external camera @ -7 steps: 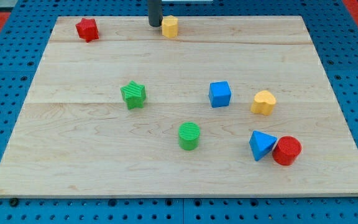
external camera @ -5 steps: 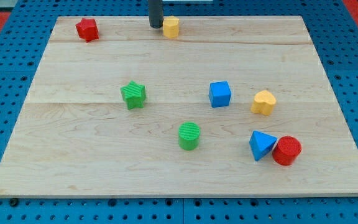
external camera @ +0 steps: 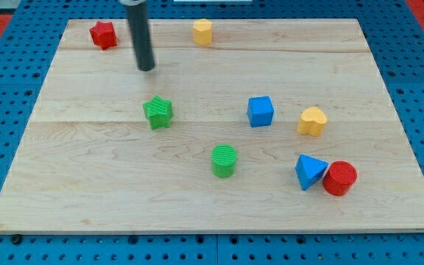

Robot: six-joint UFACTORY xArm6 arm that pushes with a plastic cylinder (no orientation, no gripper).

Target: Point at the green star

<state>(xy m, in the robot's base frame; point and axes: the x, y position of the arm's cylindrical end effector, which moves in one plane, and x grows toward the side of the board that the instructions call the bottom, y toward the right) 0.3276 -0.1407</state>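
The green star (external camera: 157, 112) lies on the wooden board (external camera: 87, 169), left of the middle. My tip (external camera: 146, 69) stands on the board a short way above the star toward the view's top, slightly to its left, apart from it. The dark rod rises from the tip to the view's top edge.
A red star-like block (external camera: 103, 34) sits at the top left and a yellow hexagonal block (external camera: 202, 32) at the top middle. A blue cube (external camera: 260, 111), a yellow heart (external camera: 312, 121), a green cylinder (external camera: 224, 160), a blue triangle (external camera: 309, 171) and a red cylinder (external camera: 339, 178) lie to the right.
My tip has moved from beside the yellow block at the top down and to the left, ending close above the green star. No block has moved.
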